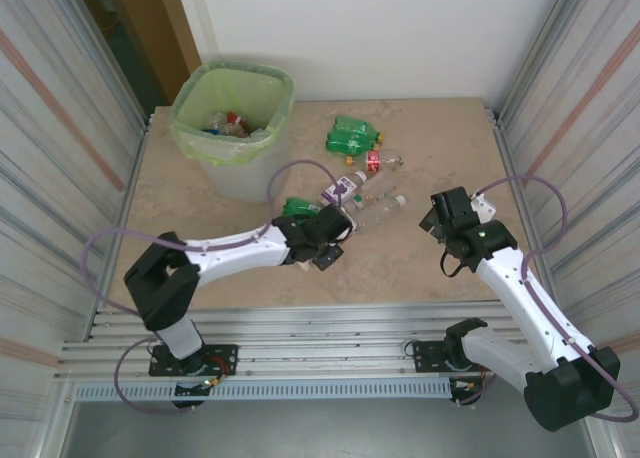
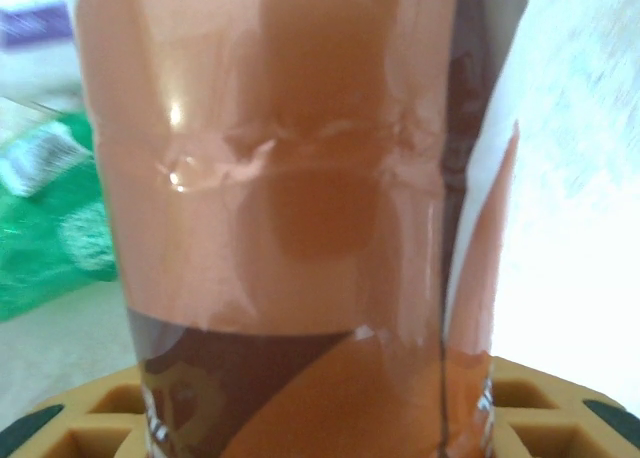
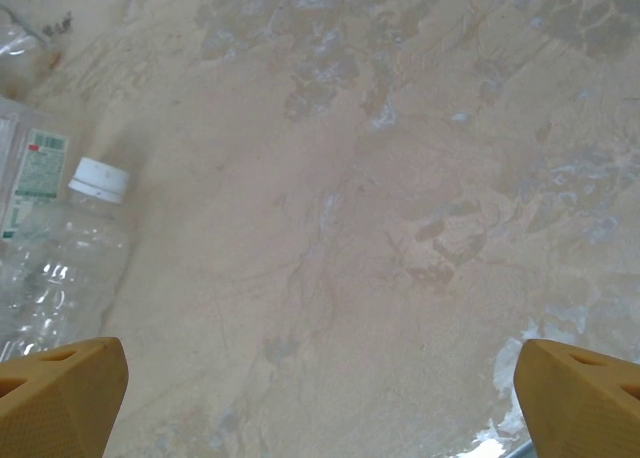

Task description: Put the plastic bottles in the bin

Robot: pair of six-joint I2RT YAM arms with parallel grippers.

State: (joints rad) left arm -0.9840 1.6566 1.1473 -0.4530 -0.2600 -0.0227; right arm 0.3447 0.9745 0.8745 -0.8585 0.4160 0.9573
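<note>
1. Bin (image 1: 240,176): stands at the far left corner of the bench (image 1: 430,268). A light green bag is folded over its rim. Several plastic bottles (image 1: 228,126) already lie inside.
2. Pair of green bottles (image 1: 352,136): lie together on the bench, right of the bin and well apart from both arms.
3. Red-labelled bottle (image 1: 376,160): small, and lies just nearer than the green pair.
4. Purple-labelled bottle (image 1: 342,188) and clear white-capped bottle (image 1: 378,210): lie side by side near mid-bench, just beyond the left claw.
5. Single green bottle (image 1: 297,207): crushed, and lies beside the left claw on its bin side.
6. Left claw (image 1: 338,226): reaches to mid-bench, low among the bottles. In its wrist view a brown-labelled bottle (image 2: 280,178) stands between the claw's tan fingers. The fingers are pinching it.
7. Right claw (image 1: 437,213): spread wide and holding nothing. It hovers over bare bench right of the cluster. In its wrist view the two yellow fingertips sit at opposite lower corners, with the clear bottle's white cap to the left.
</note>
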